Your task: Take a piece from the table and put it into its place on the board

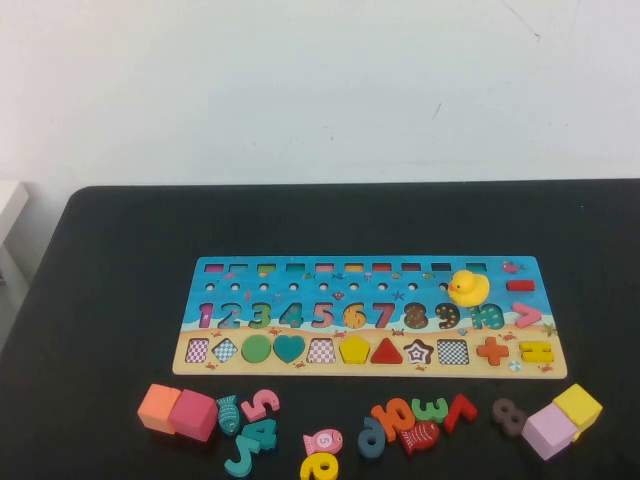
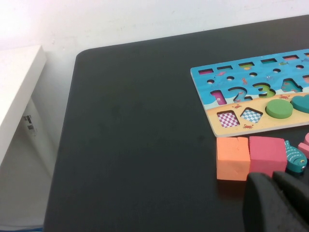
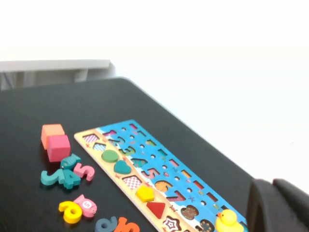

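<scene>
a black table [image 1: 120,300] holds a long wooden puzzle board [image 1: 370,318] with rows of number and shape cut-outs. a yellow rubber duck [image 1: 467,288] sits on the board near its right end. several shapes already fill their slots, among them a green circle [image 1: 256,348], a teal heart [image 1: 289,348], a yellow pentagon [image 1: 354,350] and a red triangle [image 1: 387,352].

loose pieces lie on the table along the board's near edge. at the left, an orange cube [image 1: 158,407] touches a pink cube [image 1: 194,414], with a teal fish [image 1: 228,413], a pink 5 [image 1: 260,404] and a teal 4 [image 1: 250,447] just beside them. near the middle are a pink fish [image 1: 324,441] and a yellow number [image 1: 319,467]. further right sit an orange 0 [image 1: 392,415], a green 3 [image 1: 431,409], a red 7 [image 1: 460,411] and a brown 8 [image 1: 508,414], then a lilac cube [image 1: 549,431] touching a yellow cube [image 1: 578,406].

neither arm appears in the high view. the left gripper [image 2: 277,203] is only a dark edge in its wrist view, near the orange and pink cubes; the right gripper [image 3: 277,205] is likewise a dark corner in its wrist view, raised above the table off the board's duck end
</scene>
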You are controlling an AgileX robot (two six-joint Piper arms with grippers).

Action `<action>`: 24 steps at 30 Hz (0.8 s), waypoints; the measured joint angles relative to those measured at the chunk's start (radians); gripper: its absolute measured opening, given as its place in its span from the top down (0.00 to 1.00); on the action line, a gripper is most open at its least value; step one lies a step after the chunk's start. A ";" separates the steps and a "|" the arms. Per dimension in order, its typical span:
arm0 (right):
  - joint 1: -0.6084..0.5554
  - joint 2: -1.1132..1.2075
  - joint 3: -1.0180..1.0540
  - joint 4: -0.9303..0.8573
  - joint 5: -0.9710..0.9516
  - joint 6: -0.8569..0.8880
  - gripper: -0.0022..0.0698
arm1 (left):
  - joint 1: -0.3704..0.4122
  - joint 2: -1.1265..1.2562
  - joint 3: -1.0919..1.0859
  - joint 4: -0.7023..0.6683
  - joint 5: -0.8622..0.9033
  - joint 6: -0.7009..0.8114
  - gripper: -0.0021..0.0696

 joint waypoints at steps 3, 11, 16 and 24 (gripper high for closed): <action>0.000 -0.090 0.057 -0.018 0.000 0.012 0.94 | 0.000 0.000 0.000 0.000 0.000 0.000 0.97; 0.000 -0.175 0.150 -0.044 -0.002 0.081 0.94 | 0.000 0.000 0.000 0.000 0.000 0.000 0.97; -0.002 -0.181 0.230 -0.148 -0.042 0.252 0.94 | 0.000 0.000 0.000 0.000 0.000 0.000 0.97; -0.230 -0.198 0.327 -0.262 -0.098 0.452 0.94 | 0.000 0.000 0.000 0.000 0.000 0.000 0.97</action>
